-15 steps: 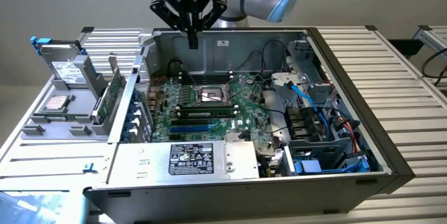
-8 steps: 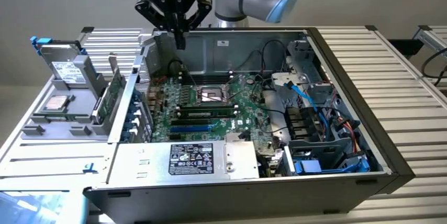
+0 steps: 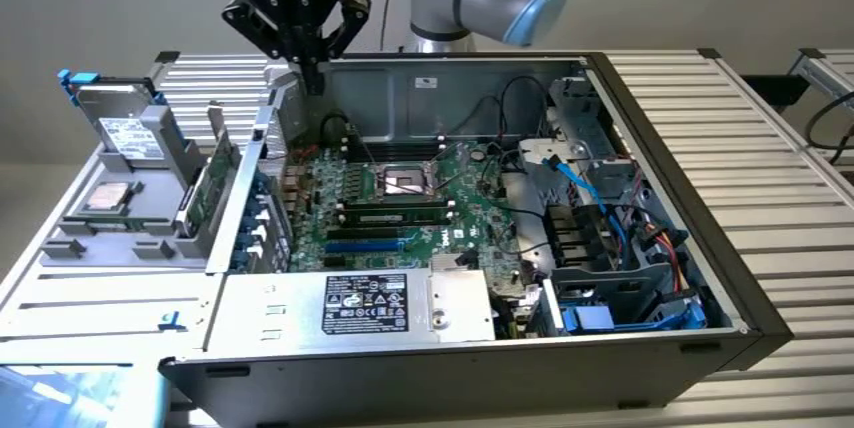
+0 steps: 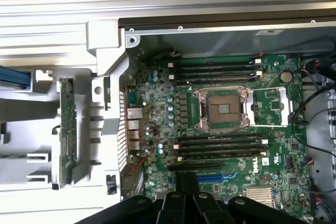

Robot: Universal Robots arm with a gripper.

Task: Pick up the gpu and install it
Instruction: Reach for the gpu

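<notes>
The gripper [image 3: 312,76] is held pointing straight down above the case [image 3: 747,278] rim, fingers pinched shut, nothing gripped. The gpu [image 3: 200,198] is parked edge-up in the grey rack [image 3: 120,238] beside the case, so its faces can't really be made out.

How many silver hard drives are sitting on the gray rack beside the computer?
1. One hard drive leans upright at the far end of the gray rack; a CPU chip lies flat just in front of it. Another drive may be hidden behind.

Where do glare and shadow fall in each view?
Exterior view: the ribbed table looks pale and bright, while the inside of the case is dim toward the exterior view's right; wrist view: the motherboard is evenly lit and the tool is a dark shape.
</notes>
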